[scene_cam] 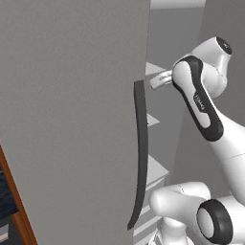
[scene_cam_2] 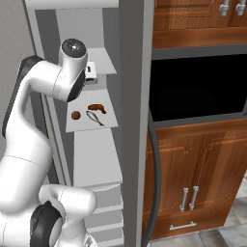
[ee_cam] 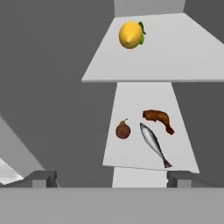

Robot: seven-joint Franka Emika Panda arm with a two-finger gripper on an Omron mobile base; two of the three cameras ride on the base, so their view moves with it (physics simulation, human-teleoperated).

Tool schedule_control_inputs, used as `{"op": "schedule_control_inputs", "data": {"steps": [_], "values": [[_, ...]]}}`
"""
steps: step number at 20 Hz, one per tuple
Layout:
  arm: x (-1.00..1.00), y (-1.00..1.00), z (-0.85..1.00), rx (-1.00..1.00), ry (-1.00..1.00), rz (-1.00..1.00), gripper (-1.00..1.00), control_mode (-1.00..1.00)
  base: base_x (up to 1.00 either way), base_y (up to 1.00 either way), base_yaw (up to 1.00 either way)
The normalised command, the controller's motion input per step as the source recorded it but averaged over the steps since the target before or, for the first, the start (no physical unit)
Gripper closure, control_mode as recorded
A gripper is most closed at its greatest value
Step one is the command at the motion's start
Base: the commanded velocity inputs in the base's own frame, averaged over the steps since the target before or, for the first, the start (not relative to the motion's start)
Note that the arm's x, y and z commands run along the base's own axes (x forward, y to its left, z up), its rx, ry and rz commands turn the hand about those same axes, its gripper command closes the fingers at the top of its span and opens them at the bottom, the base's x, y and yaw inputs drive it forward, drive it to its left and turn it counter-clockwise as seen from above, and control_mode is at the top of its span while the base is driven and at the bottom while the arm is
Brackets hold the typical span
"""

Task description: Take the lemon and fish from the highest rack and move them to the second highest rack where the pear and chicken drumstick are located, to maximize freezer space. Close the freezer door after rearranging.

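Left base view: freezer door [scene_cam: 72, 119] swung open, covering the left and centre of the frame, its curved black handle [scene_cam: 139, 153] running down the middle. White shelf edges peeking out at centre right behind the handle. Arm reaching up at right toward the upper shelves, presumably to get at the highest rack.

Right base view: open freezer compartment in the upper left, wooden cabinets [scene_cam_2: 202, 159] and a dark oven opening [scene_cam_2: 198, 87] at right. Second highest rack [scene_cam_2: 108, 121] at centre left, carrying pear [scene_cam_2: 75, 115], chicken drumstick [scene_cam_2: 96, 108] and fish [scene_cam_2: 94, 117], all close together but apart. Highest rack [scene_cam_2: 107, 65] above it, largely hidden by the arm's wrist. Fish apparently relocated already, grouped with the others to free the upper shelf.

Hand view: lemon [ee_cam: 130, 34] alone at the top centre on the highest rack, near its back. Below, at centre, the pear left, the drumstick upper right, the fish lying diagonally just beside the drumstick. Gripper [ee_cam: 112, 178] at the bottom edge, jaws spread wide, holding nothing, pulled back from both shelves. Likely next: fetching the lemon, then shutting the door.
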Motion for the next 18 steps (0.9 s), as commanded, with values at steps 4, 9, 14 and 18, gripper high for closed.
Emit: {"op": "schedule_control_inputs", "data": {"steps": [4, 9, 14, 18], "values": [[0.08, -0.02, 0.26, 0.09, 0.05, 0.0, -1.0, -1.0, 0.0, 0.0, 0.0], [0.19, 0.0, 0.05, 0.0, 0.0, 0.0, -1.0, -1.0, 0.0, 0.0, 0.0], [0.33, 0.0, 0.02, 0.0, 0.0, 0.0, -1.0, -1.0, 0.0, 0.0, 0.0], [0.45, 0.0, 0.01, 0.03, 0.0, 0.0, -1.0, -1.0, 0.0, 0.0, 0.0]]}}
